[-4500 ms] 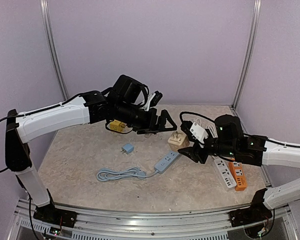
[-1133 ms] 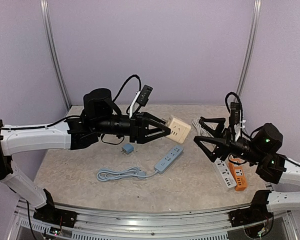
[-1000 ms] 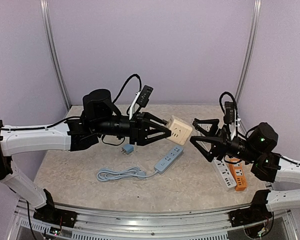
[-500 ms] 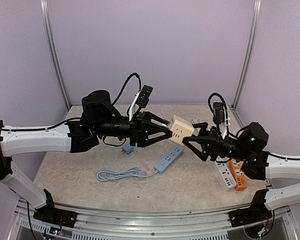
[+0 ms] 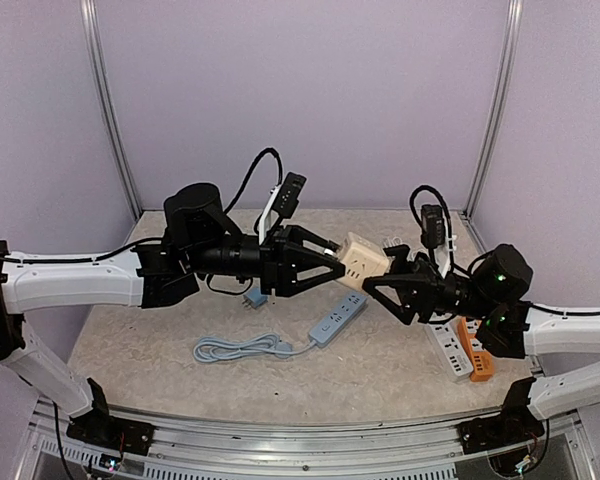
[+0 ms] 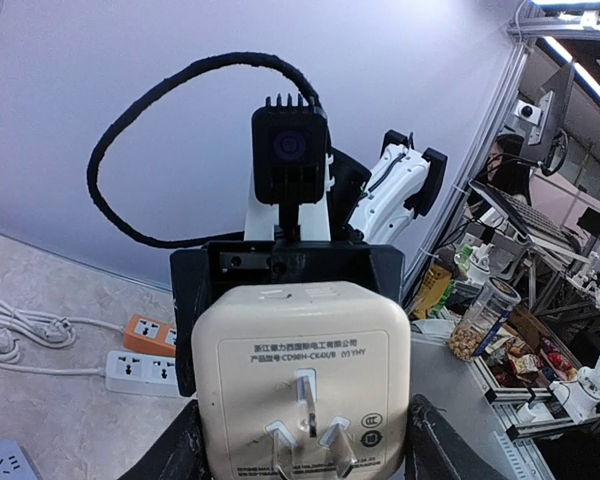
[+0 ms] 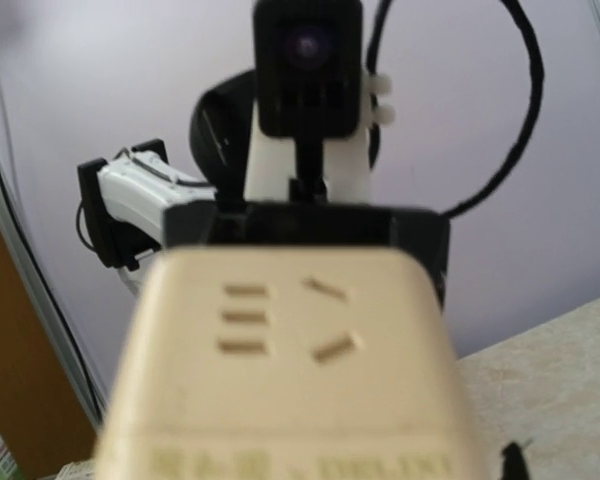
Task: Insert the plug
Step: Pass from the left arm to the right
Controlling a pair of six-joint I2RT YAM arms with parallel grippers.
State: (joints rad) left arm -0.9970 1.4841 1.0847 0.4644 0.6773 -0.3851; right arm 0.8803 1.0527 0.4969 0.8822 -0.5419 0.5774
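The plug (image 5: 358, 258) is a beige cube adapter held in the air above the table's middle. My left gripper (image 5: 338, 265) is shut on its sides. In the left wrist view the plug (image 6: 305, 380) shows its three metal prongs between my left fingers (image 6: 185, 450). My right gripper (image 5: 373, 270) faces it from the right, its open jaws straddling the plug's socket end. The right wrist view is filled by that blurred socket face (image 7: 300, 370). One right fingertip (image 7: 515, 458) shows apart from the cube. A blue power strip (image 5: 337, 320) lies on the table below.
The blue strip's grey cable (image 5: 240, 348) coils to the left. A small blue adapter (image 5: 252, 297) lies under my left arm. A white strip (image 5: 448, 345) and an orange strip (image 5: 472, 350) lie under my right arm. White cable (image 5: 395, 243) sits behind.
My right gripper has moved left, from well apart to around the plug's free end, and its jaws have widened overall. My left gripper has shut on the plug, lifted it and turned it.
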